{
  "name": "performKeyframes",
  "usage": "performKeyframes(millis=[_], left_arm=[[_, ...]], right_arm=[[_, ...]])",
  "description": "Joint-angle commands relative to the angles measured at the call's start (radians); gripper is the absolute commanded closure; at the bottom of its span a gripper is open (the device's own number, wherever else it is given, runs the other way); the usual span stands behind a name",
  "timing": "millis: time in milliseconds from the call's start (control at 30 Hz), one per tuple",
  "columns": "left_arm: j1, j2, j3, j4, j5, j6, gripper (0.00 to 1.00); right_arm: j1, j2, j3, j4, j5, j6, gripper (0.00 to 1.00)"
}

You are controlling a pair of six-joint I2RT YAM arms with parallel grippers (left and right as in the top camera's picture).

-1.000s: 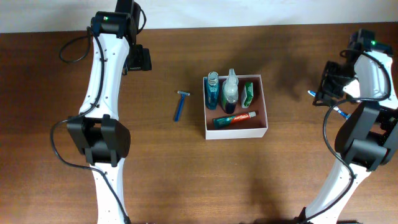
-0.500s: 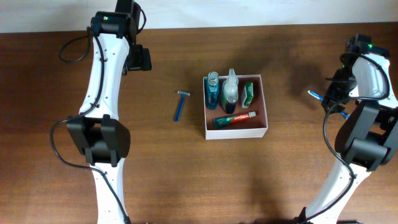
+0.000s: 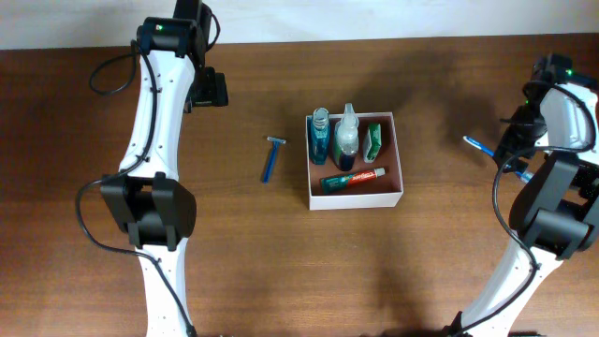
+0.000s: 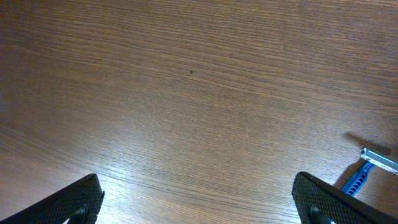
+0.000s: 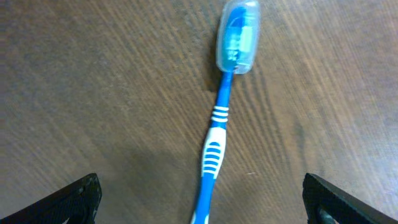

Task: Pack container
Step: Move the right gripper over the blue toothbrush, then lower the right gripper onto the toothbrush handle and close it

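Observation:
The container (image 3: 357,199), a shallow white box with a reddish-brown inside, sits mid-table. It holds a blue bottle (image 3: 319,137), a clear spray bottle (image 3: 347,137), a green packet (image 3: 373,140) and a toothpaste tube (image 3: 353,178). A blue razor (image 3: 271,159) lies left of the box and shows at the edge of the left wrist view (image 4: 367,171). A blue toothbrush (image 5: 217,140) with a clear head cap (image 5: 236,34) lies far right (image 3: 475,143). My right gripper (image 5: 202,199) hangs open above its handle. My left gripper (image 4: 199,199) is open over bare wood at the back left (image 3: 208,89).
The dark wooden table (image 3: 281,262) has a pale wall strip along its far edge. Both white arms rise from the near side, the left one (image 3: 150,140) and the right one (image 3: 552,178).
The right gripper has shifted rightward and turned above the toothbrush. The left arm and the objects have not moved.

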Motion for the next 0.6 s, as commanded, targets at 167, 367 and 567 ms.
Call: performKeyframes(millis=[167, 367, 567], left_arm=[[0.004, -0.010, -0.002, -0.002, 0.008, 0.012, 0.00], [0.004, -0.010, -0.002, 0.000, 0.008, 0.012, 0.01], [0.004, -0.010, -0.002, 0.003, 0.008, 0.012, 0.01]], right_arm=[[-0.003, 0.083, -0.013, 0.006, -0.026, 0.002, 0.01], [-0.002, 0.105, -0.014, 0.022, -0.035, 0.002, 0.01], [0.000, 0.126, -0.014, 0.022, -0.040, 0.002, 0.01]])
